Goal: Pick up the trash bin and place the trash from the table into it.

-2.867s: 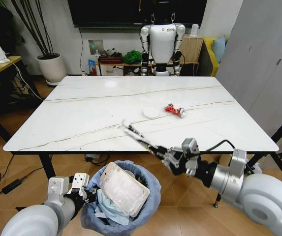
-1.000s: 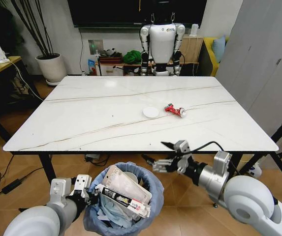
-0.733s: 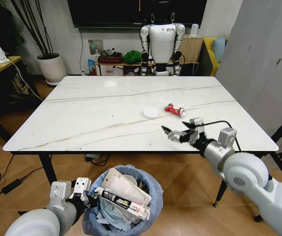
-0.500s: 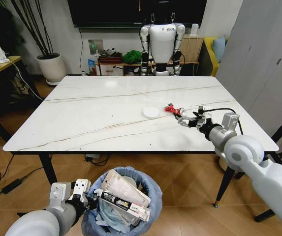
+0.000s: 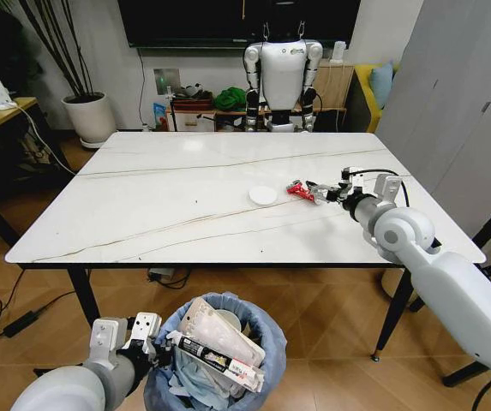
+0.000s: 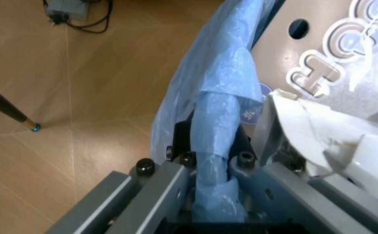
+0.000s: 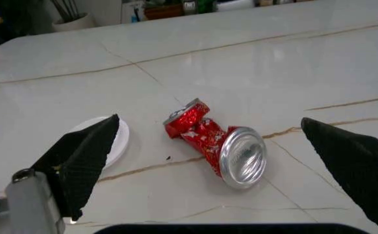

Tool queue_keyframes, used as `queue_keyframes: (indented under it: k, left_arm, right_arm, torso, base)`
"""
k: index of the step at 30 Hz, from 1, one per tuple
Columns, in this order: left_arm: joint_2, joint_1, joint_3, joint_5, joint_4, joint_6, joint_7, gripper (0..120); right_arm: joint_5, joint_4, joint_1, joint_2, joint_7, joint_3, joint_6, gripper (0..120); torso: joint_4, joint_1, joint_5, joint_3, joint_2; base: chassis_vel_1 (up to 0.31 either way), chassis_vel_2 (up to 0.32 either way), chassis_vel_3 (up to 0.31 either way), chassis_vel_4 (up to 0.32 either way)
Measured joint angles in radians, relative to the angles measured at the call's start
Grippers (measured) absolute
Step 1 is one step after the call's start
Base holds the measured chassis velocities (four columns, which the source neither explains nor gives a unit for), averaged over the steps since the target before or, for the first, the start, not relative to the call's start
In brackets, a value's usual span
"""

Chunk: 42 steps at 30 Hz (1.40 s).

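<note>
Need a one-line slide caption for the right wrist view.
Open right hand closing in on a crushed red can beside a white lid on the table.

My glossy white marble-look surface (image 5: 185,197) mirrors the light. The crumpled red metal can (image 7: 215,141) shines, its silver end smooth. The crinkled light-blue plastic bin liner (image 6: 218,97) looks thin. Floor is wood.

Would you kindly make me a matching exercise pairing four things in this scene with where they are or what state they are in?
Things:
1. crushed red can
2. round white lid
3. trash bin
4. right gripper

Places or states:
A. held at its rim by the left gripper, below the table edge
B. open, reaching toward the can
C. lying on its side on the table, right of the lid
D. flat on the table, left of the can

Pairs: 1-C, 2-D, 3-A, 4-B
</note>
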Motion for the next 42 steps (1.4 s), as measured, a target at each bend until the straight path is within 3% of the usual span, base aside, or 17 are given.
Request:
queue_keyframes:
  k: [12,28,30,36,42]
  left_arm:
    - [0.006,0.004,-0.006,0.000,0.000,0.000,0.001,0]
    - [0.005,0.002,-0.015,-0.006,0.000,0.000,0.001,0]
    - [0.005,0.002,-0.017,-0.006,0.000,0.000,0.001,0]
    - [0.007,0.000,-0.018,-0.006,0.000,0.000,0.001,0]
    - [0.008,0.000,-0.019,-0.006,0.000,0.000,0.001,0]
  right_arm:
    - [-0.012,-0.172,0.077,0.065,0.023,-0.070,-0.010,100]
    - [0.002,-0.245,0.113,0.088,0.029,-0.107,-0.005,95]
    - [-0.007,-0.252,0.109,0.085,0.026,-0.107,-0.002,86]
    - [-0.011,-0.263,0.108,0.084,0.021,-0.107,0.004,78]
    - [-0.016,-0.267,0.109,0.080,0.013,-0.108,0.012,53]
  torso:
    - [0.0001,0.000,0.0000,0.000,0.000]
    - [0.0002,0.000,0.0000,0.000,0.000]
    - [0.0000,0.000,0.0000,0.000,0.000]
    - [0.0001,0.000,0.0000,0.000,0.000]
    - [0.0001,0.000,0.0001,0.000,0.000]
  base:
    - [0.000,0.000,0.000,0.000]
    - [0.000,0.000,0.000,0.000]
    - [0.000,0.000,0.000,0.000]
    - [0.000,0.000,0.000,0.000]
    - [0.000,0.000,0.000,0.000]
